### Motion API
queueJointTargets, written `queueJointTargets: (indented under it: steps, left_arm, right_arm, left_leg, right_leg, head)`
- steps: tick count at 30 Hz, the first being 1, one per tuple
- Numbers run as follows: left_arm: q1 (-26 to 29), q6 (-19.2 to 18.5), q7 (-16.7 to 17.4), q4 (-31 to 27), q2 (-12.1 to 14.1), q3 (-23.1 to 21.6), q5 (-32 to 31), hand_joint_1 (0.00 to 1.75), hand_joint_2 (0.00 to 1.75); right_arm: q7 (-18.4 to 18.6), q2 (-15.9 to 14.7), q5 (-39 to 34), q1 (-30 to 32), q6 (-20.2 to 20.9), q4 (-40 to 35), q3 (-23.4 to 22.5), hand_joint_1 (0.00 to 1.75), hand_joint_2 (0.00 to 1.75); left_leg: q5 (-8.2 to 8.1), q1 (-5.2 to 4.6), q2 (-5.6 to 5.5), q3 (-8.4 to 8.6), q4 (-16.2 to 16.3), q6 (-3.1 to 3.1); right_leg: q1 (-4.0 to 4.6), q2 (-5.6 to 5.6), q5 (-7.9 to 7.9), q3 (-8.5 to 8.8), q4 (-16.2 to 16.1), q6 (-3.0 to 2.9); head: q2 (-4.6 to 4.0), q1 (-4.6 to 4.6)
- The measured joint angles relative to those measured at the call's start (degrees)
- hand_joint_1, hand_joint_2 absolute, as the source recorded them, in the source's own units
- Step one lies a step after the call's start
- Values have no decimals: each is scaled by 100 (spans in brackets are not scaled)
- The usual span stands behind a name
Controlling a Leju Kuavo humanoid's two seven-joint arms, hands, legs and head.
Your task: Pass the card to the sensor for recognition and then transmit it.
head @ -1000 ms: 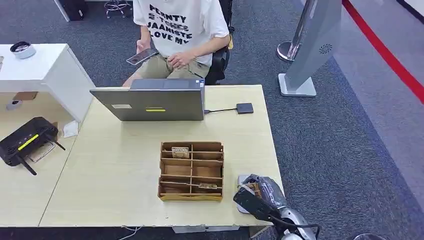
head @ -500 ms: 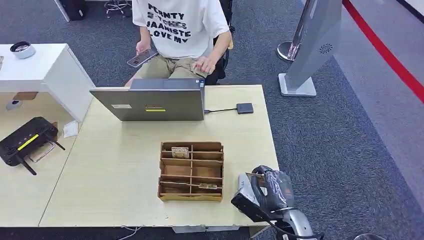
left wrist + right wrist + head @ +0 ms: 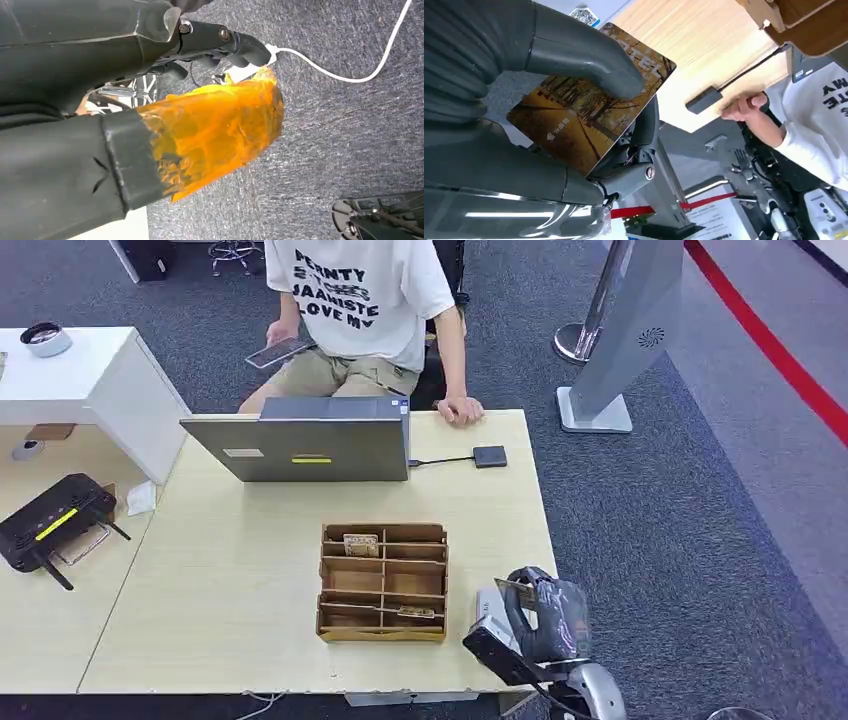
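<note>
The right hand grips one card, pinched between the thumb and the fingers behind it. In the head view the right hand sits at the 5 o'clock corner of the counter, the card's edge just showing, directly above a flat grey pad on the counter. The left hand hangs over carpet; it is wide open.

Step in hand, by judgement: the card is gripped and appears to be at or just off the sensor, if that pad is the sensor. The next move calls for carrying the card left toward the wooden organizer; the person at 12 o'clock rests a hand on the far counter edge.

Count: one card held, one wooden organizer, one laptop, one small dark box cabled to it.
</note>
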Motion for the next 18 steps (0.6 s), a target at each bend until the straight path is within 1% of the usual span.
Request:
queueJointTargets:
  steps: [3,6,11,14,16,18]
  left_arm:
    - [0,7,0,0,0,0,-13,3,0]
    - [0,13,0,0,-2,0,-46,3,0]
    - [-3,4,-2,0,-17,-4,-216,5,0]
    - [-14,-26,-44,0,-15,-33,-370,5,0]
    - [-33,-37,-55,0,-15,-88,-446,5,0]
    - [-60,-39,-57,0,-15,-135,-474,5,0]
  right_arm:
    - [-101,31,-4,29,-171,-37,-33,175,175]
    - [-347,113,-161,73,-417,-153,-81,175,175]
    - [-767,251,-160,-19,-470,-317,-81,175,175]
    - [-1001,345,116,-444,-448,-304,-15,175,175]
    - [-1014,413,322,-853,-400,-260,96,175,175]
    - [-964,489,378,-1178,-350,-214,168,175,175]
  left_leg:
    - [0,0,0,0,0,0]
    - [0,1,1,0,0,0]
    - [0,1,2,-4,-1,0]
    - [1,1,14,-4,0,0]
    - [3,1,15,4,0,1]
    - [10,1,11,5,1,8]
  right_leg:
    - [1,0,0,0,0,0]
    - [1,1,-1,-1,0,0]
    - [0,2,-1,0,1,0]
    - [0,10,4,0,1,-1]
    - [0,12,6,1,1,0]
    - [0,4,6,5,1,0]
  head:
    - [0,2]
    - [0,0]
    - [0,0]
    - [0,2]
    - [0,0]
    - [0,0]
